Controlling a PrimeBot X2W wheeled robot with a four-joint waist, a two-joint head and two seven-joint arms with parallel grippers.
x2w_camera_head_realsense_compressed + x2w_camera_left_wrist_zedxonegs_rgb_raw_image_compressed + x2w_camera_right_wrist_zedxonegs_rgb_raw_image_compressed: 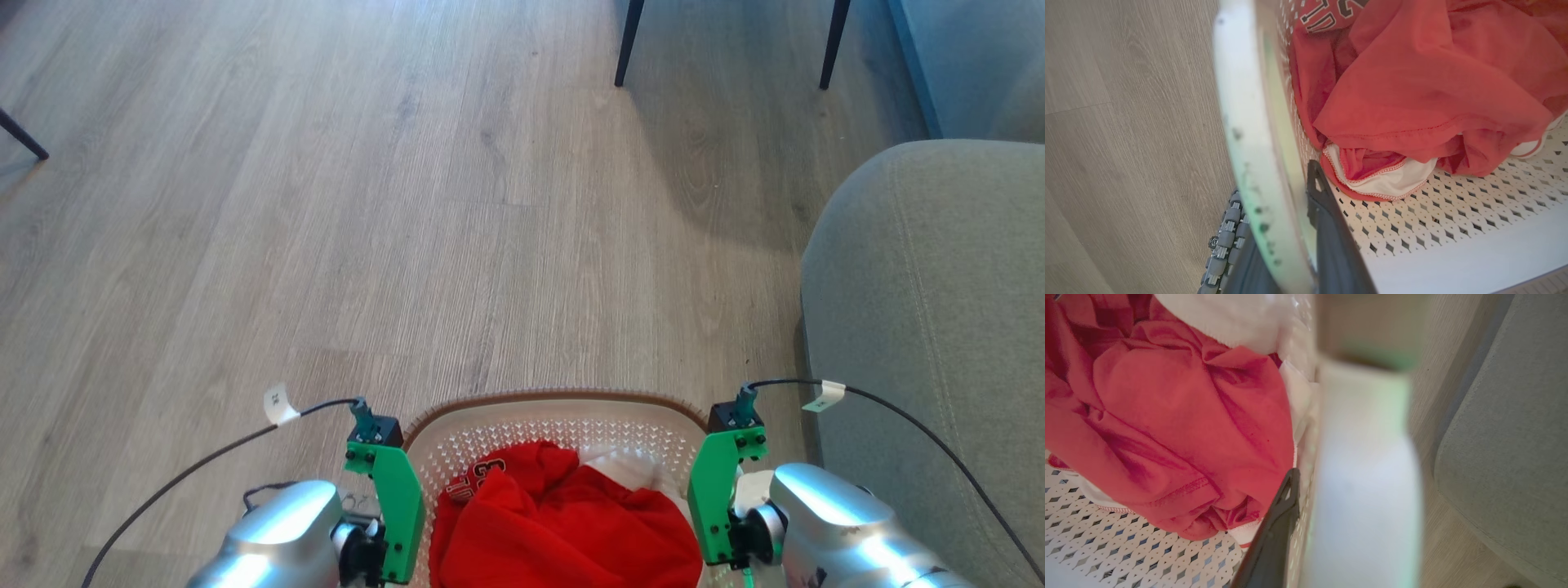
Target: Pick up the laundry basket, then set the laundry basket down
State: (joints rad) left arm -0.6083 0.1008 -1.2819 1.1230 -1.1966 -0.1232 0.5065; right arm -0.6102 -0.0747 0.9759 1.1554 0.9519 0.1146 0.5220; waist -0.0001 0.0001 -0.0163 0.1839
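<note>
The floor [408, 204] is of pale grey wood. A grey sofa [922, 327] stands on my right, and dark chair legs [629, 41] stand farther ahead. The laundry basket [555, 404] is just in front of me, low between my two arms, with red clothes [563, 523] and a white piece inside. I cannot tell if it rests on the floor or hangs above it.

My left gripper [1274, 183] is closed almost fully on the left side of the basket: one dark finger [1327, 228] is inside against the holed wall, the other is outside, and the white rim is between them.

Of my right gripper [1318, 486] I see one dark finger [1274, 531] inside the basket, next to the right wall. The blurred white rim hides the other finger, but this gripper holds the rim.
</note>
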